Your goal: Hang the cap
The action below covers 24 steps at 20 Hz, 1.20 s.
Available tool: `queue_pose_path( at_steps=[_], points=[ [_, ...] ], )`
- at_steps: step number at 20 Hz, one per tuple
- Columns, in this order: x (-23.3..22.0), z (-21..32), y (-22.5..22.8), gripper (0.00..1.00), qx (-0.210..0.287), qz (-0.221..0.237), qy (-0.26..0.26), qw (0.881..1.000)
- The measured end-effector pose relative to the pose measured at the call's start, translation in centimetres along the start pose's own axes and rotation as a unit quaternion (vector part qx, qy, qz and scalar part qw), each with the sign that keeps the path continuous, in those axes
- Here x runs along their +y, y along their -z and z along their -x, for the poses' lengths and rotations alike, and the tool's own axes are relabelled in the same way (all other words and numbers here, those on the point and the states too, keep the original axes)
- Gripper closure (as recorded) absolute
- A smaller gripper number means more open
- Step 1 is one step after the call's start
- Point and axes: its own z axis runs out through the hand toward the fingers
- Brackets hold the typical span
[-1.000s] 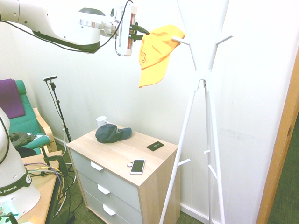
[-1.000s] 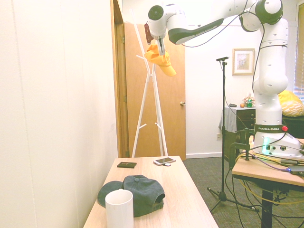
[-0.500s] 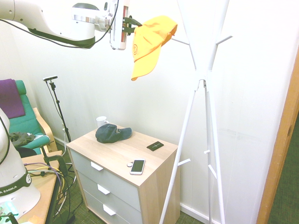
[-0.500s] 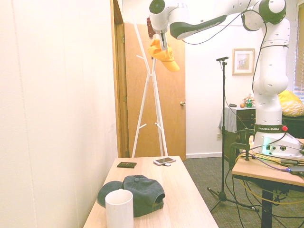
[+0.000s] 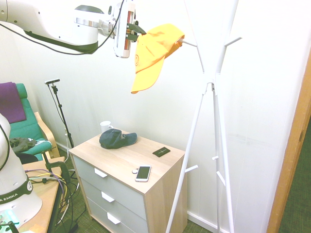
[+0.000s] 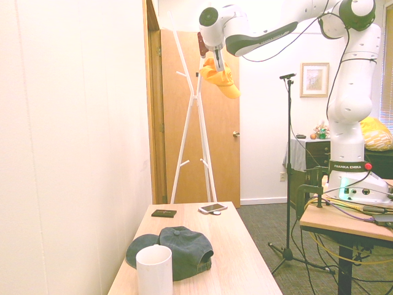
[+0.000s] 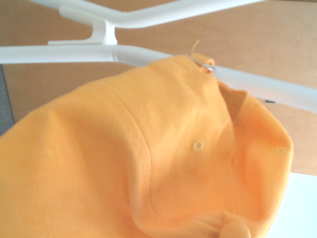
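High up, the yellow-orange cap (image 5: 150, 51) hangs brim-down from the gripper (image 5: 133, 30), whose fingers are clamped on its crown. Its far edge meets a peg of the white coat stand (image 5: 210, 82). Below, a dark cap (image 5: 116, 138) lies on the dresser (image 5: 146, 187).

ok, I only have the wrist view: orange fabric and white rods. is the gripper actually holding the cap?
Observer: Yes. In the first exterior view the gripper is shut on the cap, high up beside the coat rack.
Operator: is it on a peg?
Observer: The cap's far edge meets the tip of the upper peg that points toward the arm. I can't tell whether it is hooked over it.
Operator: where's the brim?
Observer: It hangs downward, clear of the rack's poles.
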Motion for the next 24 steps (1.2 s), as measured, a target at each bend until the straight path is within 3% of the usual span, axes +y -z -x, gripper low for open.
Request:
queue_pose_path(
  at_steps=[15,16,24],
  points=[
    [-6.4,3.9,-2.8,1.00,-0.020,-0.060,0.015,0.998],
    [-6.7,4.0,-2.8,0.00,-0.023,-0.063,0.012,0.998],
    [-7.4,4.3,-2.7,0.00,-0.025,-0.075,0.003,0.997]
  ],
)
